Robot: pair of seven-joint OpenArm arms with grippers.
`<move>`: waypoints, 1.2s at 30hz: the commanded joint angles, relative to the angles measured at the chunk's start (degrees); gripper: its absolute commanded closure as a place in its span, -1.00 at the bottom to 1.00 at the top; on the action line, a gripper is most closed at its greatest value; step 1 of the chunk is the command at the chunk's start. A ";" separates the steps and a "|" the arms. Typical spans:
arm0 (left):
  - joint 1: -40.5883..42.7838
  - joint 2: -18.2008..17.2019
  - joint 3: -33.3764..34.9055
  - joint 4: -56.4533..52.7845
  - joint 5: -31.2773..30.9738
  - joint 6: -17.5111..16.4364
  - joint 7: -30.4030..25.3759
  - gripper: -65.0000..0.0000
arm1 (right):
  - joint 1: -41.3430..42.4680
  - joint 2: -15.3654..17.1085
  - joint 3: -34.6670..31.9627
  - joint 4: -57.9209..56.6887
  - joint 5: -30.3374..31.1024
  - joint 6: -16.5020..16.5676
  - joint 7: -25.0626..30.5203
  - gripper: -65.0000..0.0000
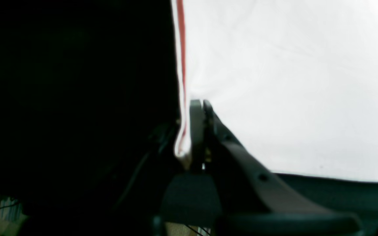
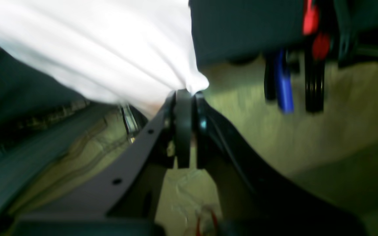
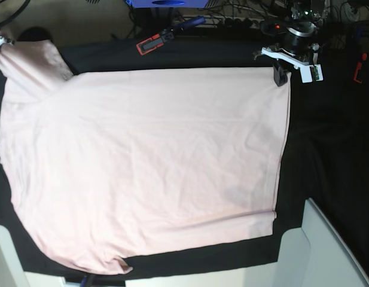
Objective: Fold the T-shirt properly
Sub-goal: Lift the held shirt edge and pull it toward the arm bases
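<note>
The bench (image 3: pixel 328 149), draped in a black cloth (image 3: pixel 172 55), carries the T-shirt (image 3: pixel 148 161), which lies nearly flat and spread full width across it, plain pink side up. A fold line or layer edge shows along the near side in the base view, with a strip of cloth below it at the near right — the rest of the body has only soft wrinkles across it. Still, the folding proper looks not yet begun; the work in hand seems to be laying the shirt out square.

One sleeve (image 3: pixel 29 66) rises off the cloth at the far left corner of the base view. That is where the right hand (image 2: pixel 189 95) sits, its fingers pressed together and pinching a bunched bit of the fabric, with floor visible beneath it. The left hand (image 1: pixel 202 105) is at the far right corner of the shirt, by the hem (image 1: pixel 182 65), fingers likewise pressed together and pinching the cloth just inside that edge.

Left to do, as I judge it — every fold: the sides or sleeves inward, then the length doubled over.

A red-and-black clamp (image 3: pixel 153 43) lies on the black cloth beyond the shirt, apart from it.
</note>
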 commanded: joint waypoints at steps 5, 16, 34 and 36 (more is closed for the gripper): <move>2.08 -0.45 -0.32 2.79 -0.13 0.15 -1.51 1.00 | -2.72 0.77 0.27 3.16 -0.31 -0.05 -0.48 1.00; 4.72 -0.45 -0.41 8.59 -0.04 0.15 -1.51 1.00 | -1.22 1.56 -1.76 3.25 -0.58 -0.05 -0.66 1.00; -0.47 -0.27 -0.41 8.15 -0.39 4.20 -1.51 1.00 | 7.04 6.22 -10.46 0.00 -0.75 -0.05 -0.75 1.00; -1.26 -0.27 -0.32 8.15 -0.39 4.37 -1.43 1.00 | 8.09 7.27 -10.46 -1.85 -0.75 -0.05 -0.75 1.00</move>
